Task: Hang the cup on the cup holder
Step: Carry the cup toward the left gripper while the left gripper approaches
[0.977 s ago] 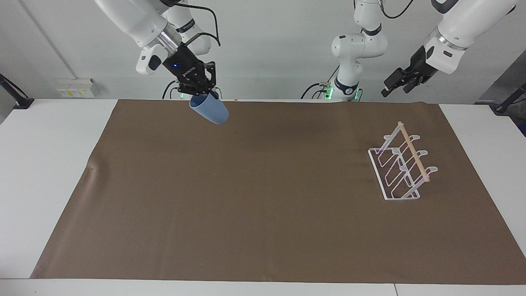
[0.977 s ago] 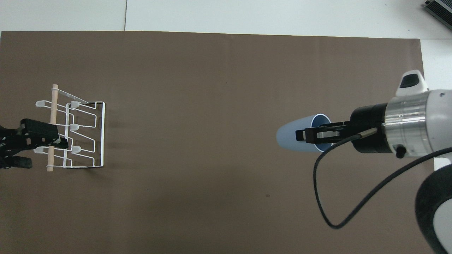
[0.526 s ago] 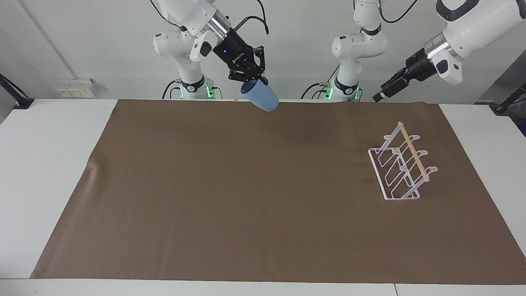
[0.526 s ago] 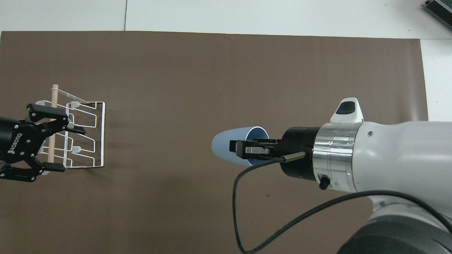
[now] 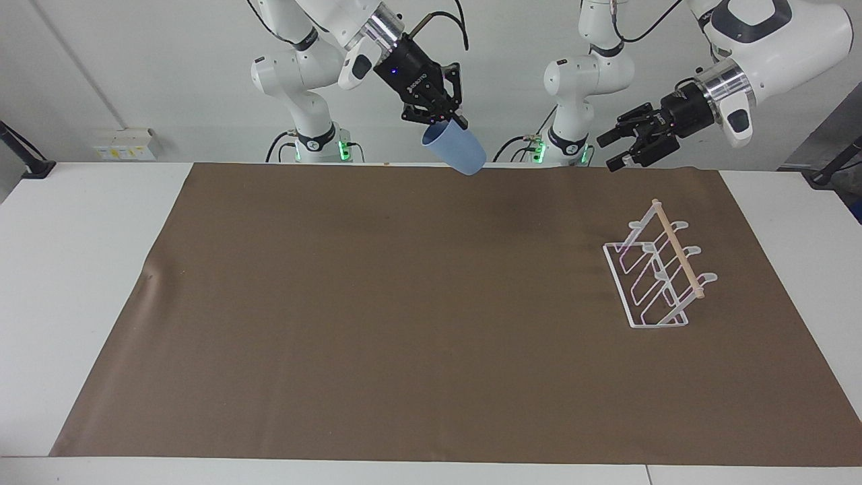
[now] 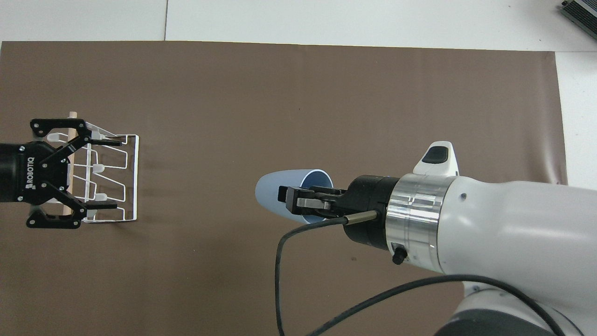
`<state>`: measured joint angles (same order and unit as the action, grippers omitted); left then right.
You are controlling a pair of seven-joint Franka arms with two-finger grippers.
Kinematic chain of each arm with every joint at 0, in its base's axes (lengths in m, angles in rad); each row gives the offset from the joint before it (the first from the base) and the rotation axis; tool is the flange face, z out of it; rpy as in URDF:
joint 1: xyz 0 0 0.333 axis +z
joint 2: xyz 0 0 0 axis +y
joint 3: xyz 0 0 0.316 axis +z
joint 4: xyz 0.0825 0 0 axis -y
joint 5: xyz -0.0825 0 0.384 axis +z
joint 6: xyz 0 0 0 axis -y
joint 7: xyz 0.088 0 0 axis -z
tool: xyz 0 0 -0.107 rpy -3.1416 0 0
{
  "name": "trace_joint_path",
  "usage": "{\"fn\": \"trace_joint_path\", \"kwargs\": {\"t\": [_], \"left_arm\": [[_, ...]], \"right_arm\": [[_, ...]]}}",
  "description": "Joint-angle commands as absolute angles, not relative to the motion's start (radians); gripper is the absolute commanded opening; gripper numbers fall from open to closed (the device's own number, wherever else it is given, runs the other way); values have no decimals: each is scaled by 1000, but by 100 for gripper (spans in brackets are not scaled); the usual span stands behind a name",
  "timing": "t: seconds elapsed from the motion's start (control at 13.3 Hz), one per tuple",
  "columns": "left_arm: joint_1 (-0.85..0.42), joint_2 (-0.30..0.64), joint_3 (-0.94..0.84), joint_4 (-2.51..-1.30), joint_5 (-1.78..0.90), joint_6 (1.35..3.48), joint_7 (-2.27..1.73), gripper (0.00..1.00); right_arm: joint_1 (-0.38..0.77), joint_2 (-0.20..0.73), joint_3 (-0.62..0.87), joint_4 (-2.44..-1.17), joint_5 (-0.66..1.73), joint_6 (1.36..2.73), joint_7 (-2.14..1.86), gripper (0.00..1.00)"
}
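My right gripper [image 5: 446, 125] is shut on the rim of the light blue cup [image 5: 458, 153], one finger inside it. It holds the cup tilted in the air over the middle of the brown mat; the cup [image 6: 275, 195] and gripper [image 6: 298, 203] also show in the overhead view. The white wire cup holder [image 5: 677, 250] with its wooden dowel stands empty on the mat toward the left arm's end. My left gripper [image 5: 609, 153] is open and empty, high in the air. In the overhead view it [image 6: 109, 173] covers part of the cup holder [image 6: 137, 182] without touching it.
A brown mat [image 5: 404, 303] covers most of the white table [image 5: 81, 269]. A dark device corner [image 6: 580, 11] lies on the table at the edge farthest from the robots, toward the right arm's end.
My right gripper has carried the cup upward and toward the left arm's end. My left gripper has turned and swung in over the cup holder, its fingers now spread wide.
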<state>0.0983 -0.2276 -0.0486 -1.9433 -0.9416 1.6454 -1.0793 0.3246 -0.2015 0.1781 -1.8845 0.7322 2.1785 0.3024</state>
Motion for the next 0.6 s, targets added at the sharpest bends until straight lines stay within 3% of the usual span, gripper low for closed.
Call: {"fn": "trace_joint_path", "kwargs": {"t": [0.0,0.53], "left_arm": [[71,-291,-63,-2032,-1000,1710,-1098,100],[-72,-296,-69,-2045,-1002,1818,-1237,100]], "right_arm": [[328,-218,181,-1902,794,2200,307,0],[422,-201,186,-1896,874,2338,356,0]]}}
